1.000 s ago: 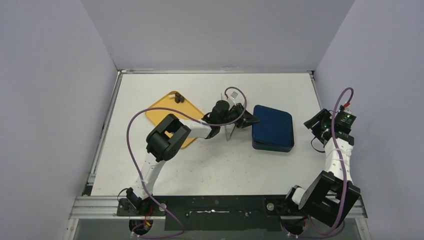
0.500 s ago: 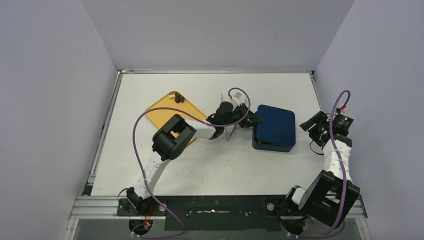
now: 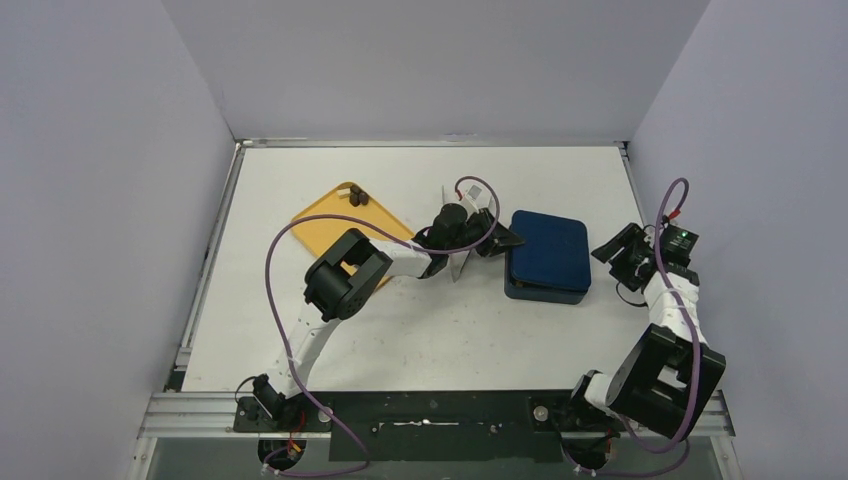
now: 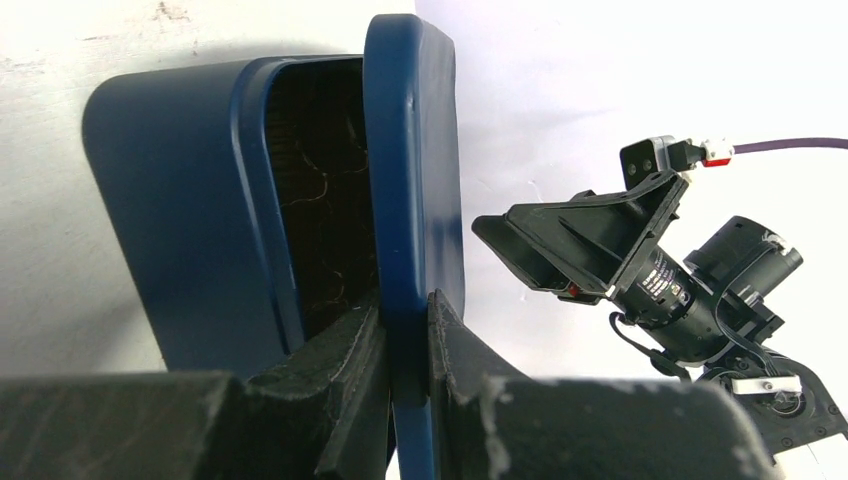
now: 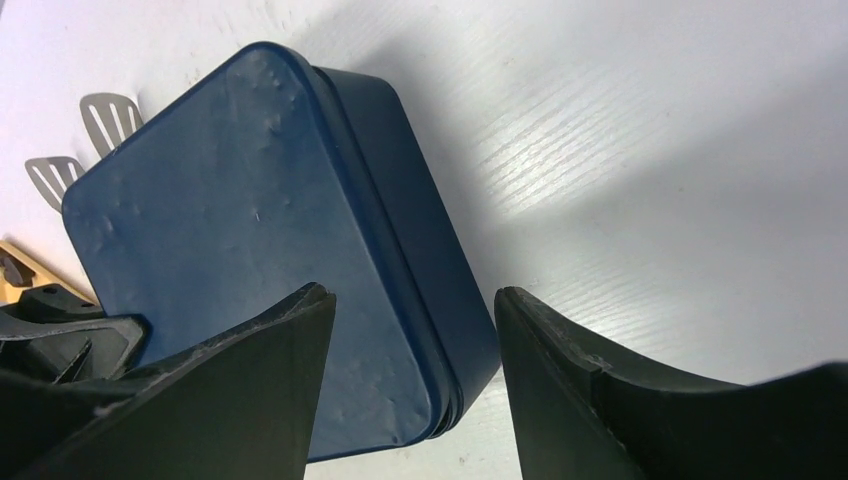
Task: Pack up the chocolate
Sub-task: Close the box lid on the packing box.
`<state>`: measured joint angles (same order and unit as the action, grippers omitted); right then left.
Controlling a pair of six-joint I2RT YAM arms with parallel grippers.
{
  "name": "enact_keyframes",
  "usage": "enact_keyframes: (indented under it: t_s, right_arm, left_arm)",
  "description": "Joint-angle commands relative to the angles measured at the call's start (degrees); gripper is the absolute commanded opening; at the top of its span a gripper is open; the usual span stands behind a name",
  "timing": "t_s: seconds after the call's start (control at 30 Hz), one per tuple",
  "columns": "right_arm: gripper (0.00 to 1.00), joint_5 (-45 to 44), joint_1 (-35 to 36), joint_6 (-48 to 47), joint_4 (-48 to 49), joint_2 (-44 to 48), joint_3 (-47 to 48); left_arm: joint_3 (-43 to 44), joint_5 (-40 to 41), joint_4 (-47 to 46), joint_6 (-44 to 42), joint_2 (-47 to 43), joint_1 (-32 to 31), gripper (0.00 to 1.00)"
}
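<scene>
A dark blue box (image 3: 546, 258) lies right of centre. My left gripper (image 3: 503, 240) is shut on the left edge of its lid (image 4: 410, 150), which stands parted from the base (image 4: 170, 220); the inside is dark and shows no pieces. The left gripper (image 4: 405, 320) pinches the lid between both fingers. My right gripper (image 3: 612, 250) is open and empty just right of the box; in the right wrist view the gripper (image 5: 410, 300) faces the box's near corner (image 5: 240, 230). A few dark chocolate pieces (image 3: 357, 197) sit at the far corner of an orange tray (image 3: 325, 228).
Long metal tongs (image 3: 462, 262) lie beside the left wrist, between tray and box; their flat ends show in the right wrist view (image 5: 100, 120). Grey walls close in on the left, back and right. The right arm stands close to the right wall.
My left gripper has stayed shut on the lid's left edge. My right gripper has swung left toward the box's right side.
</scene>
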<state>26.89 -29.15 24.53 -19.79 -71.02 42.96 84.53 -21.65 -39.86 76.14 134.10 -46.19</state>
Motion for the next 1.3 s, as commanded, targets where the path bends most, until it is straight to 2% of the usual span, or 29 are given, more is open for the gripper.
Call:
enact_keyframes:
  t_s: [0.0,0.13,0.4,0.5,0.63,0.7,0.8,1.0,1.27]
  right_arm:
    - [0.6,1.05,1.26,-0.91,2.74,-1.04,0.64]
    - [0.59,0.91,1.91,-1.01,3.21,-2.06,0.72]
    - [0.47,1.77,3.66,-1.86,4.11,-4.45,0.54]
    - [0.44,1.53,4.44,-2.61,3.84,-5.12,0.72]
    - [0.41,1.66,4.69,-2.83,4.23,-6.24,0.63]
    - [0.4,1.89,4.91,-2.74,4.44,-6.56,0.63]
    - [0.38,2.46,4.98,-2.59,4.97,-6.68,0.63]
    - [0.32,3.43,5.11,-1.87,6.15,-7.54,0.73]
    - [0.3,2.54,5.11,-3.76,4.39,-8.26,2.37]
  left_arm:
    - [3.16,-0.5,2.83,-4.01,0.4,-0.35,0.02]
    - [2.81,-0.92,4.0,-4.72,0.26,-0.46,0.02]
    - [3.13,-0.23,8.13,-7.53,-0.72,-0.73,0.04]
    - [1.92,0.97,9.38,-8.88,-2.01,-0.6,0.11]
    - [2.77,0.54,11.06,-9.94,-2.22,-0.28,0.13]
    - [3.67,0.1,12.36,-10.52,-2.31,0.12,0.19]
    - [5.99,-0.15,16.27,-12.79,-2.71,0.71,0.29]
    - [8.3,2.46,24.82,-18.86,-5.87,1.19,0.39]
    - [7.92,8.53,35.58,-24.99,-10.35,1.19,0.42]
